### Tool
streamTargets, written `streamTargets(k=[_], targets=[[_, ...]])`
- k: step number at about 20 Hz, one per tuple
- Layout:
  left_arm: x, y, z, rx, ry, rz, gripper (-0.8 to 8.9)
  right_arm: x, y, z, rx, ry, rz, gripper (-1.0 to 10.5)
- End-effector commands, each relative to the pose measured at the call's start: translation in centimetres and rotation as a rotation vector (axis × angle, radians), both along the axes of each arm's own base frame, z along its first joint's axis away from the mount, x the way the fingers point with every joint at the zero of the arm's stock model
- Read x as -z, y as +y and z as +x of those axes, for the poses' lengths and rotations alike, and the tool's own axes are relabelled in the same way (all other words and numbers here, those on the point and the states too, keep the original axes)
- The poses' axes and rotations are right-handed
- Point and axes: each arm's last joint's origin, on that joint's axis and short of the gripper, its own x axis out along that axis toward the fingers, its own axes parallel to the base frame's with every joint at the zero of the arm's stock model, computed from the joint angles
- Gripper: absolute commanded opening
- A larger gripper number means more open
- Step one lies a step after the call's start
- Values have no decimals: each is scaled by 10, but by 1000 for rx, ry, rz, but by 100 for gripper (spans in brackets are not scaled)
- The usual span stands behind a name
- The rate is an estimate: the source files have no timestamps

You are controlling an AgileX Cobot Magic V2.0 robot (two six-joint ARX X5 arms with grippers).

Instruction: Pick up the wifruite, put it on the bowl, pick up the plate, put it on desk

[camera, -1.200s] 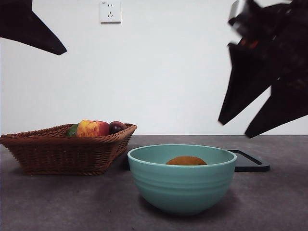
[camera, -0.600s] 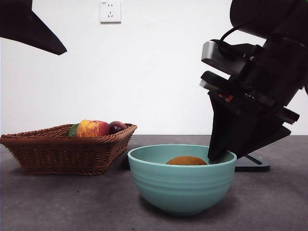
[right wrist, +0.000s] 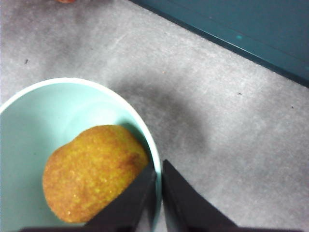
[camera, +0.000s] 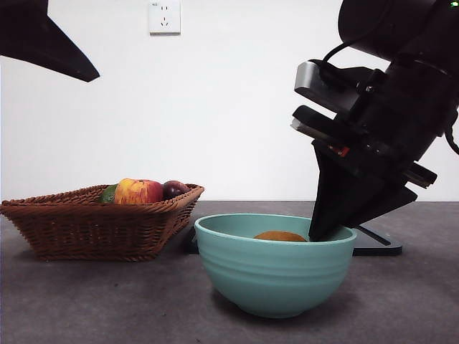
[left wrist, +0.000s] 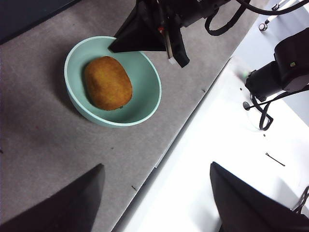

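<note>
Grey desk (camera: pixel 86 301); right tool (right wrist: pixel 157 186) pinches bowl (camera: pixel 276 269) rim beside wifruite (right wrist: pixel 94 171); left tool (left wrist: pixel 154 203) gapes.

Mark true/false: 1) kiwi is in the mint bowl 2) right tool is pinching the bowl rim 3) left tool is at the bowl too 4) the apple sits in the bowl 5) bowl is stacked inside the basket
1) The kiwi lies in the mint bowl. True.
2) The right tool has one jaw inside and one outside the bowl's rim, closed on it. True.
3) The left tool is at the bowl too. False: it hangs high and apart, open and holding nothing.
4) The apple sits in the bowl. False: it lies in the wicker basket.
5) The bowl is stacked inside the basket. False: it stands on the desk beside the basket.
</note>
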Motion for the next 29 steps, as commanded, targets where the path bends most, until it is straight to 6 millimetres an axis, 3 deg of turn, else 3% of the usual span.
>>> streamTargets(k=[1, 7, 13, 17, 21, 25, 29], targets=[[-2, -2, 1, 16, -15, -8, 343, -6, 6, 4, -2, -10, 24, 12], [-2, -2, 1, 16, -15, -9, 343, -42, 10, 23, 23, -85, 44, 12], [-2, -2, 1, 16, -15, -9, 343, -61, 4, 72, 82, -143, 7, 11], [-2, -2, 1, 16, -15, -8, 343, -57, 2, 113, 119, -148, -14, 11], [-2, -2, 1, 16, -14, -8, 343, -38, -3, 148, 163, -112, -37, 11], [-2, -2, 1, 16, -14, -8, 343, -20, -10, 158, 180, -81, -60, 11], [-2, -2, 1, 16, -15, -8, 343, -16, -12, 160, 181, -70, -69, 12]])
